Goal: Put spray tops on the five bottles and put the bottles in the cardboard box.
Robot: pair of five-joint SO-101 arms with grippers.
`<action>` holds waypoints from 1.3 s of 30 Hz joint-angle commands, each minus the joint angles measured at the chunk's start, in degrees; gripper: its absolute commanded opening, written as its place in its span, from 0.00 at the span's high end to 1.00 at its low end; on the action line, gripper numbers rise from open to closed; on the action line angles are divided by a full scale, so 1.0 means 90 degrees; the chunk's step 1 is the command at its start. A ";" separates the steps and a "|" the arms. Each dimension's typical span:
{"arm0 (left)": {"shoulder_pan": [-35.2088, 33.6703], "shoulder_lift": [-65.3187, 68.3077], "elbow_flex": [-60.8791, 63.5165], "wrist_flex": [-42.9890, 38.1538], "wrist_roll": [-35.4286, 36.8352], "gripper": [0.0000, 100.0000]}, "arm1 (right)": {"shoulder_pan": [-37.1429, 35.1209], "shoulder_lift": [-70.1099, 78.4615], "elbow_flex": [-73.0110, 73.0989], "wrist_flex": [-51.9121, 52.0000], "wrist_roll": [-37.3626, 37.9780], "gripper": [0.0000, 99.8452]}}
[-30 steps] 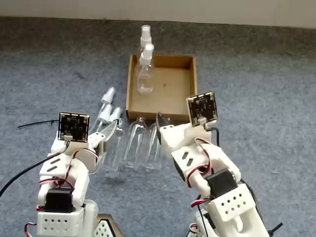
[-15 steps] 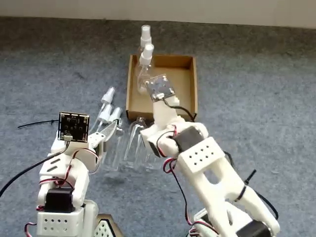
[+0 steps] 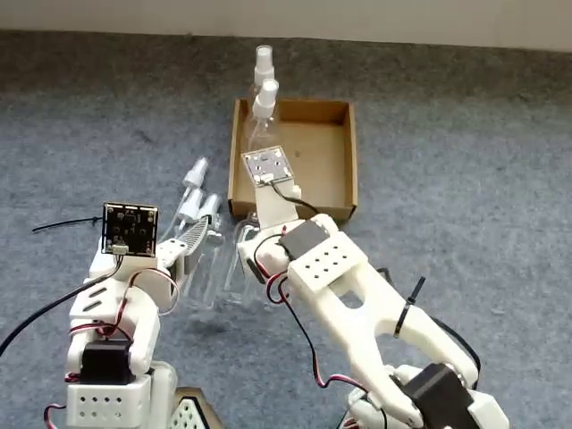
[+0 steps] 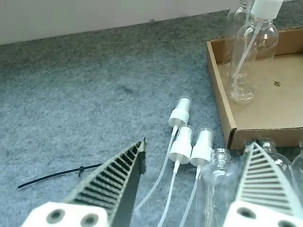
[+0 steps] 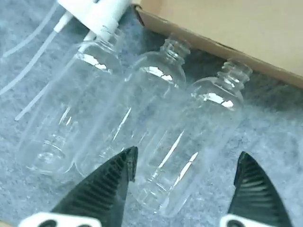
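Three clear uncapped bottles [image 5: 137,109] lie side by side on the carpet, necks toward the cardboard box [image 3: 313,165]. My right gripper [image 5: 187,161] hangs open just above them, its jaws spread either side of the bottle [image 5: 199,137] on the right of the row. Three loose spray tops [image 4: 182,142] lie left of the box. My left gripper [image 4: 198,146] stands open on the near side of those tops, left of the leftmost bottle [image 4: 215,184]. A capped bottle [image 3: 262,125] stands in the box's far left corner. Another capped bottle [image 3: 264,63] stands just beyond it.
Grey carpet covers the whole table. A black cable tie [image 4: 57,175] lies on it left of the left arm. The right arm [image 3: 313,259] stretches over the lying bottles and hides part of them in the high view. The box's right half [image 3: 326,152] is bare.
The right arm has swung forward and to the left, from beside the box to over the lying bottles. The left arm has stayed put.
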 commanded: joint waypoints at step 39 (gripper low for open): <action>-0.0054 0.0005 0.0259 -0.0518 0.0000 0.70 | 0.4283 -0.0005 0.1206 0.0747 0.2598 1.00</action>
